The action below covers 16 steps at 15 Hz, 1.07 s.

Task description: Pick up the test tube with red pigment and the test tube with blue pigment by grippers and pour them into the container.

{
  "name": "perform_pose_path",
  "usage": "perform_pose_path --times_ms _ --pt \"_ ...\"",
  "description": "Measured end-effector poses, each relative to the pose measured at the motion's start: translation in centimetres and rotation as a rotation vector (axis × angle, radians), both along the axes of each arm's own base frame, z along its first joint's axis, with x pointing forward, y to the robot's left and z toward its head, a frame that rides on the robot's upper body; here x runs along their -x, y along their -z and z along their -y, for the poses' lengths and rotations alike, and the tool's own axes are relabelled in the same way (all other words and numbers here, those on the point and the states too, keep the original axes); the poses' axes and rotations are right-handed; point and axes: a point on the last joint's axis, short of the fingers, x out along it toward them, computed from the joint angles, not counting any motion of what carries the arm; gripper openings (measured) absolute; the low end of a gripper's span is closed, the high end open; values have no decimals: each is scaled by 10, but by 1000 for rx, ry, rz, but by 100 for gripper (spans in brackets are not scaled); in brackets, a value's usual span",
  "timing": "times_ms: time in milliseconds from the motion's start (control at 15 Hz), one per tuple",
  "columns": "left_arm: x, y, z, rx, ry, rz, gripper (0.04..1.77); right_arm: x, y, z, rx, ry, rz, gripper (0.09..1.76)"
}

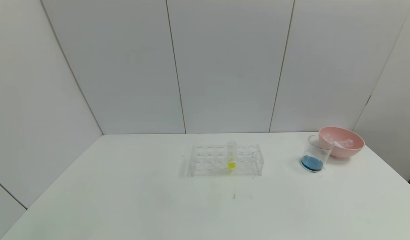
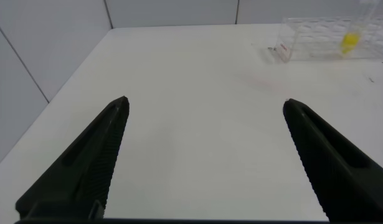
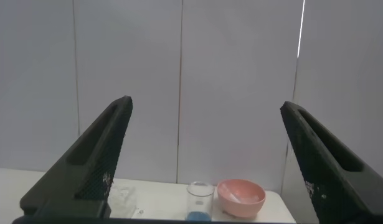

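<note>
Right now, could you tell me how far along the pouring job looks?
It looks essentially done: the cup holds blue liquid, and clear empty tubes lie in the pink bowl. Only the yellow tube stands in the rack. Nothing is in hand: the left gripper and right gripper are open.

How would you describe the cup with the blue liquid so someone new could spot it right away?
Start at the white table and look to its far right side, where a pink bowl sits near the wall. The container stands right against the bowl's left side. It is a small clear tapered cup with blue liquid at the bottom, unlike the opaque pink bowl or the clear tube rack at mid-table.
</note>
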Motion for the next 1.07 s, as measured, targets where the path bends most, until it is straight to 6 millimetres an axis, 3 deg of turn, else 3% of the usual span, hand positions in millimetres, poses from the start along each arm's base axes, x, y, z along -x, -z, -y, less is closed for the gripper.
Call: perform_pose_path --times_ms 267,467,600,800,867,1067 --pt "0 0 0 0 0 0 176 21 34 -1 32 39 74 170" --pt "0 0 0 0 0 0 176 7 77 -2 69 65 -2 170" --pt "0 0 0 0 0 0 176 -9 111 -2 90 63 -150 171" --pt "0 0 0 0 0 0 176 -21 156 -2 96 55 -516 171" --pt "0 0 0 0 0 0 176 -21 163 -1 79 68 -588 171" --pt "0 0 0 0 0 0 176 -21 162 -1 37 74 -578 171"
